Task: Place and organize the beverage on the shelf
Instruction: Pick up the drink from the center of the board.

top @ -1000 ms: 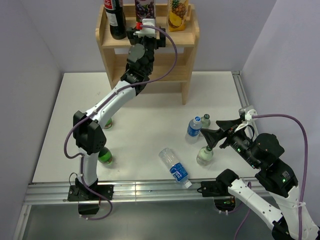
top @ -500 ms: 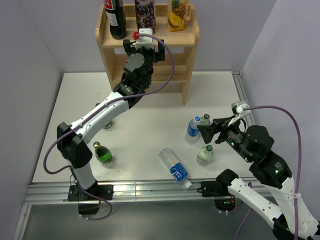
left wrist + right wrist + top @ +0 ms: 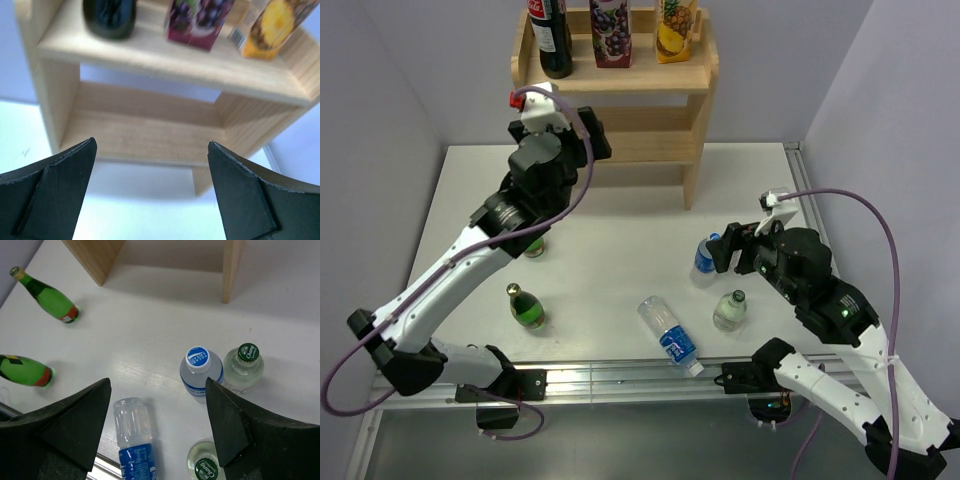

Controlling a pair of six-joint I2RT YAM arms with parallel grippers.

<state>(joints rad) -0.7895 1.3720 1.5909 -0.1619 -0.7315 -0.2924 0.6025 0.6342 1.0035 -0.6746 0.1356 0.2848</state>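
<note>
Small light-wood two-tier shelf point(image 3: 665, 78) at the far edge of the white table point(image 3: 610, 220), its back to the wall. Carries on the rimmed top board, from left to right, a dark glass cola bottle point(image 3: 552, 40), a purple grape-juice carton point(image 3: 611, 25) and a yellow pineapple-juice carton point(image 3: 677, 25), all upright.

Left gripper point(image 3: 151, 145): raised in front of the shelf's left half, facing the lower tier. Fingers spread wide, grasping nothing.

Right gripper point(image 3: 157, 385): hangs over the right part of the table, fingers likewise parted and bare. Looks down on a clear bottle with a blue cap point(image 3: 200, 371), upright, just beside a clear bottle with a green cap point(image 3: 243, 367). Nearer the arm bases, a second green-capped clear bottle point(image 3: 730, 312), also upright.

Lying on its side near the front edge: a clear plastic water bottle with a blue label point(image 3: 667, 335).

On the left part of the table, well apart from the cluster: two green glass bottles, one point(image 3: 527, 308) near the front, the other point(image 3: 50, 297) closer to the shelf and partly hidden behind the left arm in the top view.
</note>
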